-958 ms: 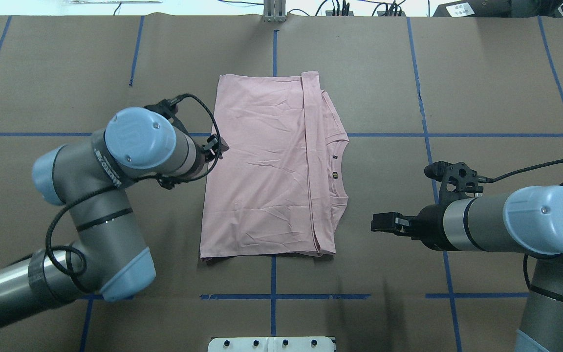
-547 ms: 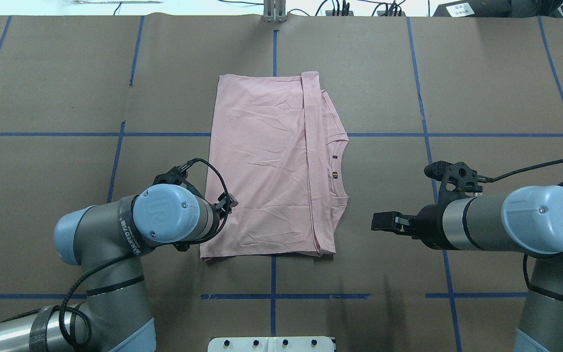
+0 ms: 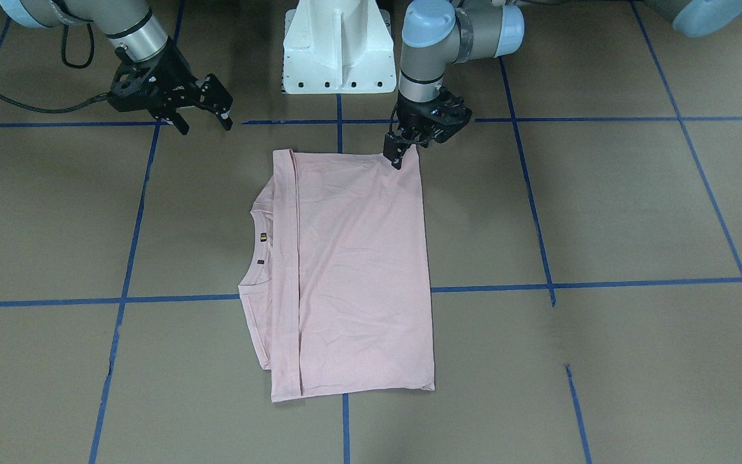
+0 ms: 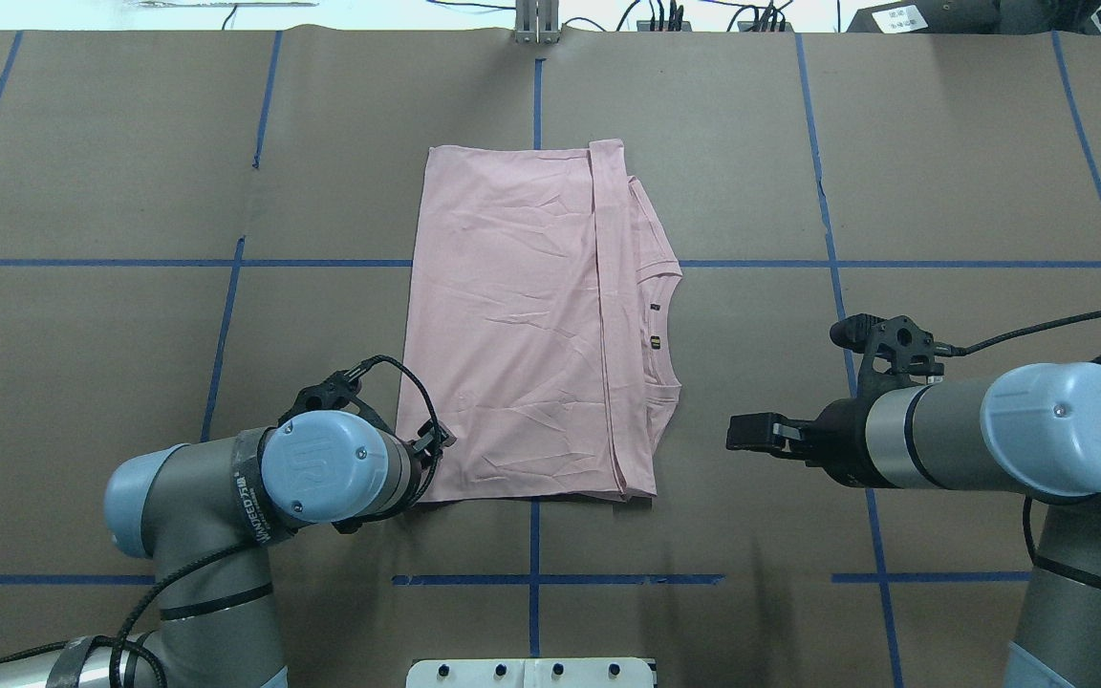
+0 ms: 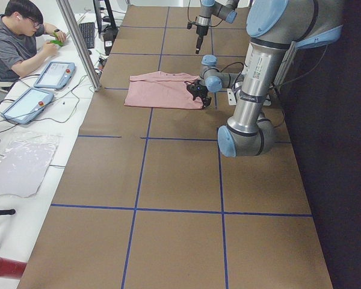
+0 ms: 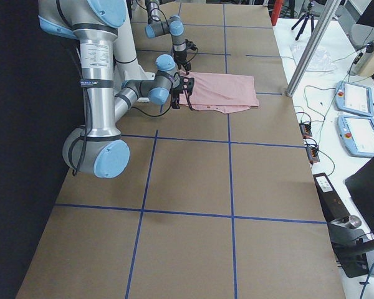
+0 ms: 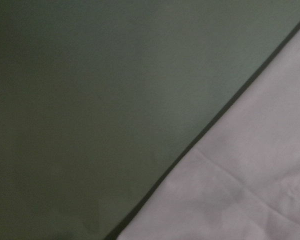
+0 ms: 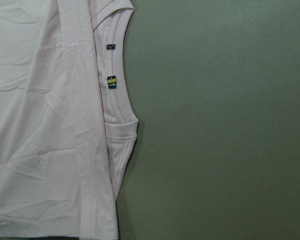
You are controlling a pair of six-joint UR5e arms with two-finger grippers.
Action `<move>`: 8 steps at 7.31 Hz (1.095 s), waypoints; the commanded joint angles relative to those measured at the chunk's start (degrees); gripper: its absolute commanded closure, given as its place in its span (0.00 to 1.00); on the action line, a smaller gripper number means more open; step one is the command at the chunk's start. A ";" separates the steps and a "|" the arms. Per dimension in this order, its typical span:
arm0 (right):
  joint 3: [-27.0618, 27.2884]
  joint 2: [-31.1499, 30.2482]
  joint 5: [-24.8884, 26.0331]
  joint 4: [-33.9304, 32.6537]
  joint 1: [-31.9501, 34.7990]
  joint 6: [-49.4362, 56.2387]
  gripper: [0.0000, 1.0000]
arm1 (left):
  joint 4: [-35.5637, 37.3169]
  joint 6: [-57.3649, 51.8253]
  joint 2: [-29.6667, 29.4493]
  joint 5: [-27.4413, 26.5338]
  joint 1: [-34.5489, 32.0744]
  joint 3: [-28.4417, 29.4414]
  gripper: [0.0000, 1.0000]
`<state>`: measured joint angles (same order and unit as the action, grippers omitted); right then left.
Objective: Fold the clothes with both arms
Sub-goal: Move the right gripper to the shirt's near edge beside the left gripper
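The pink T-shirt (image 4: 512, 325) lies folded flat on the counter (image 4: 942, 191); the left hand (image 3: 400, 154) points down at its near corner, and it is mostly open; the right hand (image 3: 203, 121) hovers off the collar side, well apart, spread wide and empty.

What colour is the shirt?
The shirt is pale pink, best seen in the overhead view.

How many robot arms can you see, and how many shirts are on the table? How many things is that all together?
Pink T-shirt: 1
Robot arms: 2, the left arm and the right arm
Total: 3
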<state>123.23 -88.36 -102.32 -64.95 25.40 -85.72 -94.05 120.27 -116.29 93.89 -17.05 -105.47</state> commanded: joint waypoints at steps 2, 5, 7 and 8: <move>0.25 -0.06 -0.24 0.00 0.35 0.02 0.00 | 0.01 -0.03 0.10 0.07 0.53 0.00 0.26; 0.25 -0.06 -0.16 0.00 0.44 0.02 0.00 | 0.10 -0.12 0.10 0.24 1.49 0.00 0.35; 0.25 -0.06 -0.24 0.00 0.53 0.02 0.00 | 0.27 -0.03 0.01 0.24 1.67 -0.17 0.51; 0.34 -0.06 -0.25 0.00 0.61 0.02 0.00 | 0.36 -0.03 0.10 0.24 1.67 -0.35 0.73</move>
<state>123.51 -88.42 -102.54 -64.95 25.93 -85.69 -93.78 120.20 -116.22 94.13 -15.44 -105.65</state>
